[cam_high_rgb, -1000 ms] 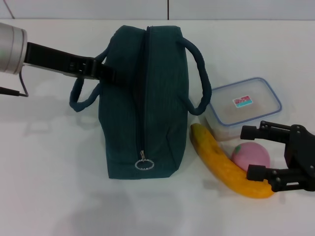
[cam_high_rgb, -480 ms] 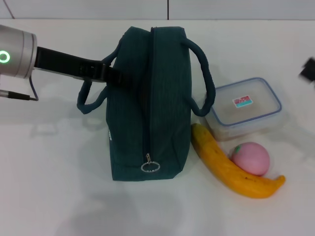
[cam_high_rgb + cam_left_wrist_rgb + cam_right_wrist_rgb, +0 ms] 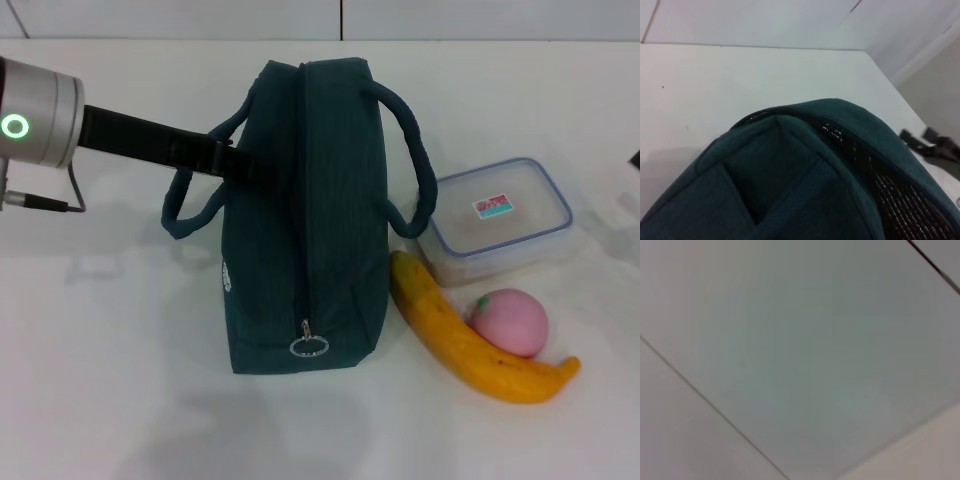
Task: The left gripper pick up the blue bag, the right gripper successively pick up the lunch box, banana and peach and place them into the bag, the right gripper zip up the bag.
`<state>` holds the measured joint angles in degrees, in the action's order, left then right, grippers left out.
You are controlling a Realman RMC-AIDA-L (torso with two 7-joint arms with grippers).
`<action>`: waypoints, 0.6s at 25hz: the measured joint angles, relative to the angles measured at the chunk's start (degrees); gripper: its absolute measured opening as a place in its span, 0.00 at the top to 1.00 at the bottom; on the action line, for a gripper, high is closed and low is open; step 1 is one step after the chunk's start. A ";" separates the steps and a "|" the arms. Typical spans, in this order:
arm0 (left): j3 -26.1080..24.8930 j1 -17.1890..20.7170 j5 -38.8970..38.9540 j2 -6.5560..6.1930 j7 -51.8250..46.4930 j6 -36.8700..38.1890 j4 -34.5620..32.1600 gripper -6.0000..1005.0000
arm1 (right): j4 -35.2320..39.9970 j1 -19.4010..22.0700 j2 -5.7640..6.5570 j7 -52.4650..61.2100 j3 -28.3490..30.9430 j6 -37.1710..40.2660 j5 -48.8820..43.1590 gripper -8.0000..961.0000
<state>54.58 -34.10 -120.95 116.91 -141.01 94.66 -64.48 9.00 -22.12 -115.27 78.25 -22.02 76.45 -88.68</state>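
The blue bag (image 3: 330,200) lies on the white table, zipper open along its top, with the ring pull (image 3: 309,346) at the near end. My left gripper (image 3: 240,165) reaches in from the left and is shut on the left edge of the bag's opening. The lower part of the left wrist view is filled by the bag's fabric (image 3: 805,200). The lunch box (image 3: 500,215) sits to the right of the bag. The banana (image 3: 460,345) lies in front of it, and the peach (image 3: 512,322) rests against the banana. My right gripper shows only as a black sliver (image 3: 636,158) at the right edge and as a blurred shape (image 3: 932,147) in the left wrist view.
The white table (image 3: 110,360) extends to the left of the bag and in front of it. A pale wall with a dark seam (image 3: 341,18) stands behind. The right wrist view shows only pale wall panels (image 3: 800,360).
My right gripper has withdrawn from beside the peach and banana, off to the right. My left gripper has moved right with the edge of the opening, and the bag has shifted slightly right and nearer.
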 joint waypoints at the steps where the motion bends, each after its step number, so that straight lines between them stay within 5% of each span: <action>1: 0.00 -0.02 0.00 0.12 0.17 0.00 0.01 0.96 | -0.40 -0.34 -0.04 -0.05 -0.29 -0.75 -0.03 0.19; 15: 0.00 0.19 0.01 0.64 1.84 0.02 0.06 0.96 | -3.87 -5.21 -0.57 0.01 -6.33 -4.53 -0.27 0.20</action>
<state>54.58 -33.91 -120.94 117.56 -139.18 94.68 -64.42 5.13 -27.34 -115.84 78.26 -28.35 71.92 -88.95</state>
